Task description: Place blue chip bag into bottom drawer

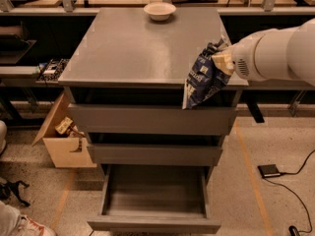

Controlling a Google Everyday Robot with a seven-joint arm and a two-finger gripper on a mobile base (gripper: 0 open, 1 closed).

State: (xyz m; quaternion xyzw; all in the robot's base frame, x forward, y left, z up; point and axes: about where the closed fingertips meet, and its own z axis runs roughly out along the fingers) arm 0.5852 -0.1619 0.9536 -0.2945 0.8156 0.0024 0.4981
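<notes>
The blue chip bag (pixel 203 77) hangs in the air at the cabinet's front right edge, its lower corner over the top drawer's front. My gripper (pixel 222 62) is shut on the bag's upper right side; the white arm (pixel 275 53) reaches in from the right. The bottom drawer (pixel 153 195) is pulled out and open below, a shallow grey tray with nothing in it. The bag is well above the drawer and toward its right end.
A white bowl (pixel 159 11) stands at the back of the grey cabinet top (pixel 133 48). The top drawer (pixel 147 117) and the middle drawer (pixel 152 153) are slightly open. A cardboard box (pixel 61 136) stands on the floor at the left. A small black device with a cable (pixel 269 170) lies on the floor at the right.
</notes>
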